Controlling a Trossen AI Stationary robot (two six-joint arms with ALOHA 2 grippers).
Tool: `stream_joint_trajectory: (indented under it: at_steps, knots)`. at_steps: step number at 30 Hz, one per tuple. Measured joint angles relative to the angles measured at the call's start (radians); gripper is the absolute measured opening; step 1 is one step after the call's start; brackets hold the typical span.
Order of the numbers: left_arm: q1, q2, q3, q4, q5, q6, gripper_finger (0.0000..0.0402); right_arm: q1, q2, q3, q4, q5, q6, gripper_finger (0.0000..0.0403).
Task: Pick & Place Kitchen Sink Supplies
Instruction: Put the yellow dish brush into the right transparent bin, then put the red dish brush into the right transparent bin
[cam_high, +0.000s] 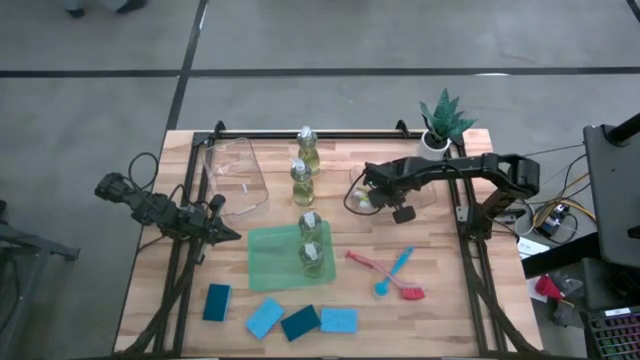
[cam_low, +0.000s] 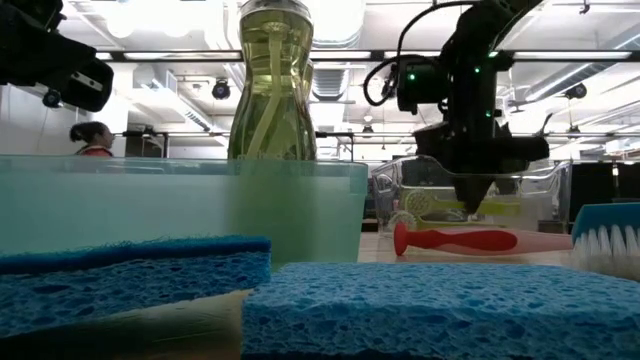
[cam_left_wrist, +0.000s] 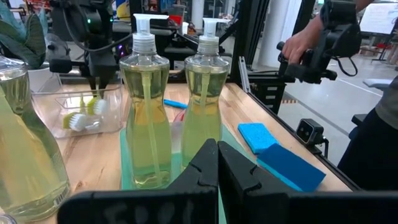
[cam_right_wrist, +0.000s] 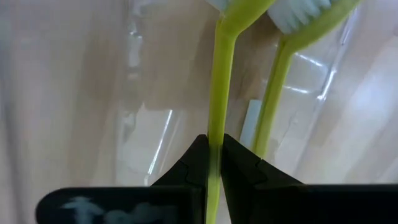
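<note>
My right gripper (cam_high: 362, 197) points down into a small clear bin (cam_high: 352, 185) and is shut on a yellow-green brush (cam_right_wrist: 219, 93). A second yellow-green brush (cam_right_wrist: 273, 93) lies in that bin. Two bottles (cam_high: 311, 240) stand on the green mat (cam_high: 268, 262), and two more bottles (cam_high: 303, 165) stand toward the far edge. Several blue sponges (cam_high: 283, 318) lie at the near edge. A red brush (cam_high: 372, 266) and a blue brush (cam_high: 395, 270) lie crossed on the table. My left gripper (cam_high: 235, 235) is shut, left of the mat, and touches nothing. My right gripper pinches the yellow-green brush's thin handle (cam_right_wrist: 216, 140) between its two fingers, coming from above and pointing down. The handle runs on past the fingertips, with the white bristle head (cam_right_wrist: 249, 5) off to one side of them inside the clear bin. Whether the head touches the bin floor cannot be told.
A larger clear bin (cam_high: 238, 178) lies at the far left of the table. A small potted plant (cam_high: 443, 125) stands at the far right corner. A person's hand (cam_left_wrist: 298, 43) holds a device beyond the table. Bare wood lies between the mat and the brushes.
</note>
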Motion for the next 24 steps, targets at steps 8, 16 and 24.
stream_joint_trajectory:
  at_steps: [8, 16, 24]
  knots:
    - [0.000, 0.000, 0.000, 0.000, 0.000, 0.000, 0.0000, -0.002, 0.018, -0.033, 0.073, 0.026, 0.054, 0.0041]
    - [0.000, 0.000, 0.000, 0.000, 0.000, 0.000, 0.0000, -0.001, 0.044, -0.034, 0.079, 0.030, 0.138, 0.0083]
    - [0.000, 0.000, 0.000, 0.000, 0.000, 0.000, 0.0000, 0.000, 0.033, 0.063, -0.012, 0.129, 0.184, 0.0122]
